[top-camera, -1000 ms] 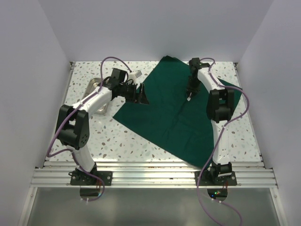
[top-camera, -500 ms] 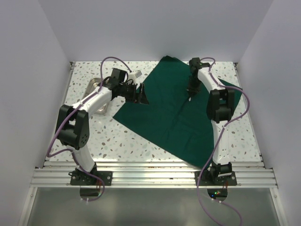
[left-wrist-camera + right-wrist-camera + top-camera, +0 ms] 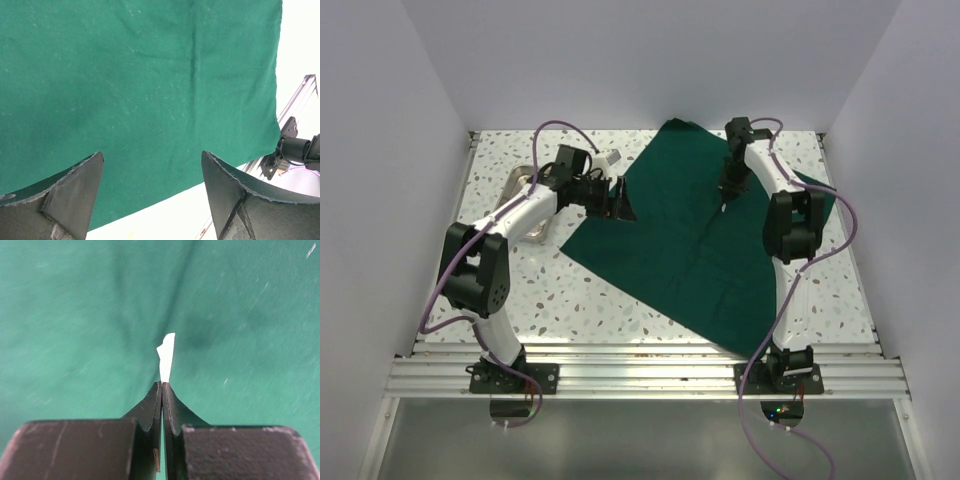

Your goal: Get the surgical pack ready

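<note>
The surgical pack is a dark green drape (image 3: 680,240) spread as a wide sheet over the middle and right of the table. It covers most of the left wrist view (image 3: 140,75) and fills the right wrist view (image 3: 75,315). My left gripper (image 3: 620,205) is open and empty at the drape's left edge, with its jaws wide apart over the cloth border (image 3: 152,155). My right gripper (image 3: 722,203) points down over the drape's far middle. Its jaws (image 3: 162,383) are shut on a thin white gauze piece (image 3: 166,355) that sticks out past the tips.
A small shiny metal tray (image 3: 523,182) sits at the far left, partly hidden by the left arm. The speckled table (image 3: 570,290) shows bare in front of the drape. The aluminium rail (image 3: 640,365) runs along the near edge.
The right arm has shifted slightly to the right and away, still holding the white piece over the drape. The left arm has not moved.
</note>
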